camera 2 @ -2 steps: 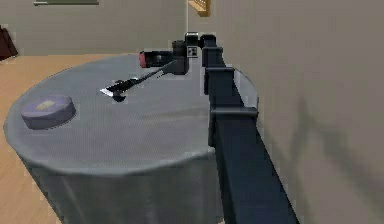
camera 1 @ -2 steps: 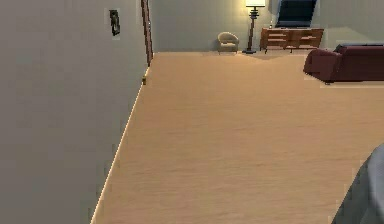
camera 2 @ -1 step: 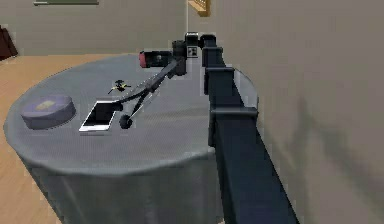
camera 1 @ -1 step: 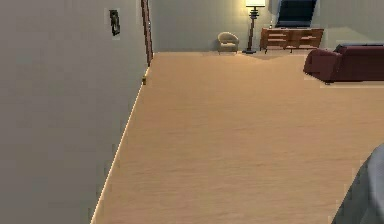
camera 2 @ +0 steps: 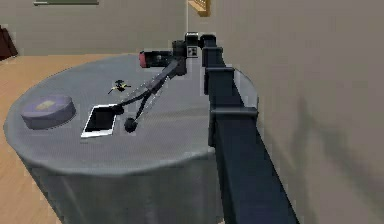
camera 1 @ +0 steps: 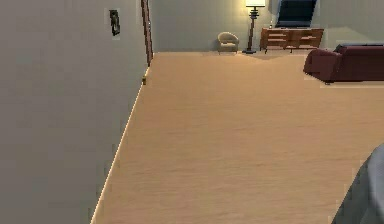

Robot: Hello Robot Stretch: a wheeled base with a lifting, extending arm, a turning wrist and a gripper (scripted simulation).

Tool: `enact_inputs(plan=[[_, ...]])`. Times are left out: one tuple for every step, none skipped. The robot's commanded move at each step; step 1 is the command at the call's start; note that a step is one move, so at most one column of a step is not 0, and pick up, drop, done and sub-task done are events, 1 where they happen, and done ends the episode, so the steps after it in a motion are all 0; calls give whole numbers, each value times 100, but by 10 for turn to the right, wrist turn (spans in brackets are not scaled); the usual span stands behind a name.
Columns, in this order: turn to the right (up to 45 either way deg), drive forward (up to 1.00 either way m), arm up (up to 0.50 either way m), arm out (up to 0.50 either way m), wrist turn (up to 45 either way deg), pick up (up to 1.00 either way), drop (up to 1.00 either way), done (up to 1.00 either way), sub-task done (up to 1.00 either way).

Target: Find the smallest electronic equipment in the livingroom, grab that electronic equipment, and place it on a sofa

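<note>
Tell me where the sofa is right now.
The dark red sofa is at the forward view's far right, near the wooden sideboard and floor lamp.

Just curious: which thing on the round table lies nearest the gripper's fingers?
The flat white rectangle, just left of the gripper; the greyish-purple disc lies farther left.

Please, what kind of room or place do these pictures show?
Probably a living room in a house. Across the wooden floor stand a dark red sofa, a lit floor lamp and a wooden sideboard. Close by is a round grey table.
</note>
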Motion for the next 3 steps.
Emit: enact_inputs(plan=[[0, 0, 0, -48, 0, 0, 0, 0, 0], [-180, 0, 0, 0, 0, 0, 0, 0, 0], [0, 60, 0, 0, 0, 0, 0, 0, 0]])
